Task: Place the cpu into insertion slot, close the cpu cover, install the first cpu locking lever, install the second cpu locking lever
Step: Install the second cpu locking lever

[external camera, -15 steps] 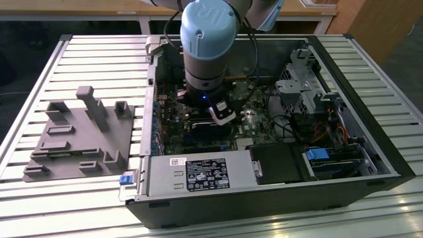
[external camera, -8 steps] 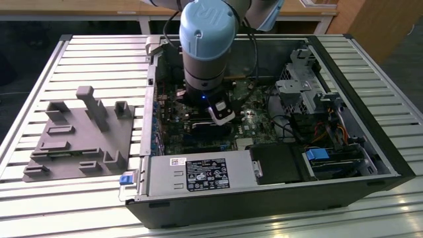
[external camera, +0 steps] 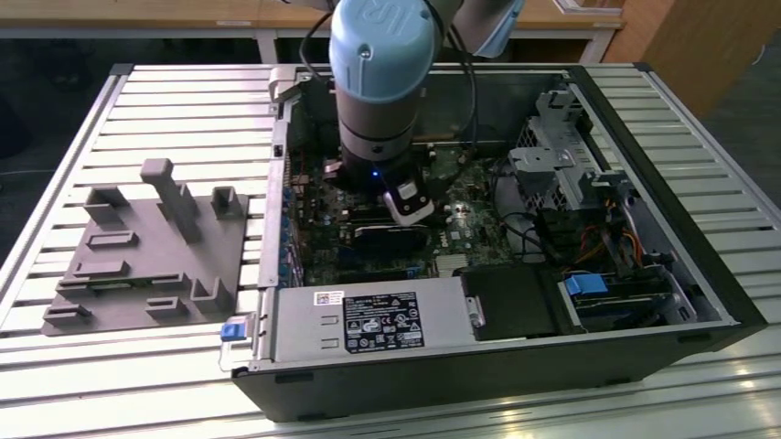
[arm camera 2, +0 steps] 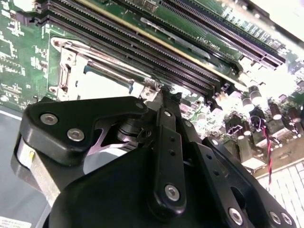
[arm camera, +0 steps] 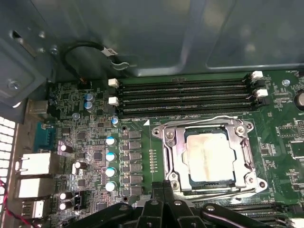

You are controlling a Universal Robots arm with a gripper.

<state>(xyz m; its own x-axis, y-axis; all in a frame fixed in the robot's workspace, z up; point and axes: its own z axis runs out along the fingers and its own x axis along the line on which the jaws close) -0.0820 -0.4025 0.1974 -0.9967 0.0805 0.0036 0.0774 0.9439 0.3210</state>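
The cpu (arm camera: 209, 156), with its pale beige face up, lies in the insertion slot (arm camera: 167, 176) on the green board. The silver cpu cover (arm camera: 174, 151) lies flat around the chip's edges. A thin wire lever (arm camera: 199, 119) runs along the socket side facing the memory slots, and another wire (arm camera: 213, 193) runs along the opposite side. My gripper (arm camera: 162, 184) is shut with nothing between its fingers, its tips right by a corner of the socket. In the second wrist view the gripper (arm camera 2: 164, 94) points at the board just beside the socket (arm camera 2: 66, 71). In the exterior view the arm (external camera: 380, 91) reaches down into the computer case.
Long black memory slots (arm camera: 185, 95) run beside the socket. Blue-topped capacitors (arm camera: 110, 156) and rear ports (arm camera: 35, 166) stand nearby. The case wall (arm camera: 142, 33) rises behind. In the exterior view a grey fixture (external camera: 146, 247) lies on the slatted table, and a power supply (external camera: 366, 320) and drive cage (external camera: 561, 155) crowd the case.
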